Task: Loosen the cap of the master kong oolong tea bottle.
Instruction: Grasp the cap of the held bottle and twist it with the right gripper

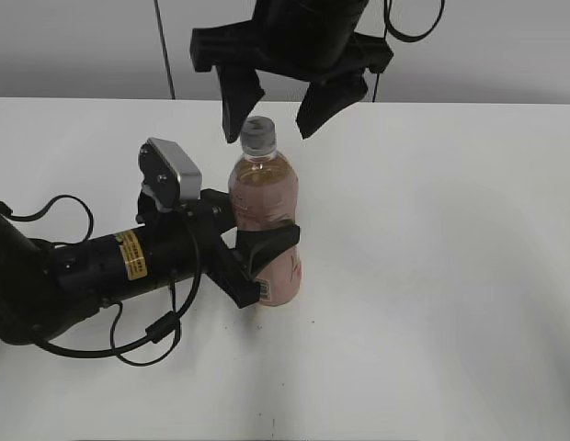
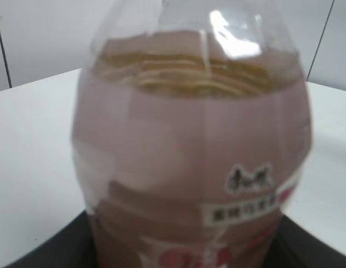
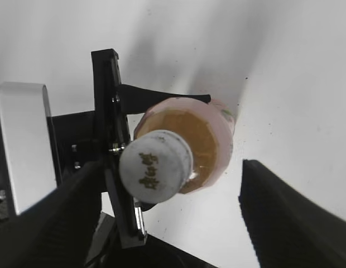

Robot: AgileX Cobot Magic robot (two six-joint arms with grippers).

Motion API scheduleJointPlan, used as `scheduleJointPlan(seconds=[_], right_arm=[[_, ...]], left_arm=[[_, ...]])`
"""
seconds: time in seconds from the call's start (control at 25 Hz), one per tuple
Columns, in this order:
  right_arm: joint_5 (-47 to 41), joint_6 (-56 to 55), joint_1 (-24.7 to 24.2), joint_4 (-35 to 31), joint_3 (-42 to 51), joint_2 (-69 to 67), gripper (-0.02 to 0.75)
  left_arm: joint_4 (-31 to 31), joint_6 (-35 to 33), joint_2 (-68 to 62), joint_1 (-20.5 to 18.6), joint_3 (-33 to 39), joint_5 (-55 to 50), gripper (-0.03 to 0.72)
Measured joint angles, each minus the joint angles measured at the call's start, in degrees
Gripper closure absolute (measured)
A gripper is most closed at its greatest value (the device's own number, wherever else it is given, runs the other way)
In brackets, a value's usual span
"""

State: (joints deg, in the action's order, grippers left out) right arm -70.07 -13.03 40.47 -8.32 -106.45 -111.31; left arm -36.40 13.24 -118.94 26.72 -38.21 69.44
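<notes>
Cap (image 1: 257,134) below wide-open right tool (image 1: 271,115), untouched; left tool (image 1: 257,253) clamps bottle (image 1: 267,216) mid-body.

Pink-labelled amber bottle (image 1: 264,225), white cap (image 1: 257,134), black tools.

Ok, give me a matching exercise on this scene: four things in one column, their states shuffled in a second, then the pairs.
Things:
1. cap
2. master kong oolong tea bottle
3. left claw
4. right claw

States:
A. open, hanging above the bottle's top
B. upright on the table
C. shut around the bottle's body
D. on the neck, untouched

Pairs: 1-D, 2-B, 3-C, 4-A
</notes>
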Motion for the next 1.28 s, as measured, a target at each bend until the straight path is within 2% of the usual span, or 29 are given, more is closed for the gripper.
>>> scheduleJointPlan(seconds=[0.2,0.28,0.44,0.52,0.72,0.92,1.16,1.28], right_arm=[[0.00,-0.20,0.00,-0.78,0.00,0.00,0.161],[0.00,-0.25,0.00,-0.78,0.00,-0.07,0.185],[0.00,-0.25,0.00,-0.78,0.00,-1.24,0.315],[0.06,0.34,0.12,-1.01,0.00,-2.00,0.425],[0.01,5.77,0.24,-0.90,-0.16,-2.08,0.434],[0.01,23.11,0.24,-0.48,-0.34,-2.13,0.446],[0.01,51.95,0.24,-0.08,-0.34,-2.19,0.456],[0.01,62.98,0.18,-0.08,-0.34,-2.19,0.456]], left_arm=[[-0.04,0.00,0.00,0.00,0.00,0.00,0.306],[-0.04,0.00,0.00,0.00,0.00,0.00,0.306],[-0.04,0.00,0.00,0.00,0.00,0.00,0.306],[-0.04,0.00,0.00,0.00,0.00,0.00,0.306],[-0.04,-0.06,0.00,0.00,-0.07,-0.13,0.306],[-0.04,-0.01,0.00,0.00,-0.07,-0.13,0.306],[-0.11,-0.13,0.00,0.00,-0.01,-0.02,0.306],[-0.24,-0.31,0.00,0.00,-0.01,0.03,0.306]])
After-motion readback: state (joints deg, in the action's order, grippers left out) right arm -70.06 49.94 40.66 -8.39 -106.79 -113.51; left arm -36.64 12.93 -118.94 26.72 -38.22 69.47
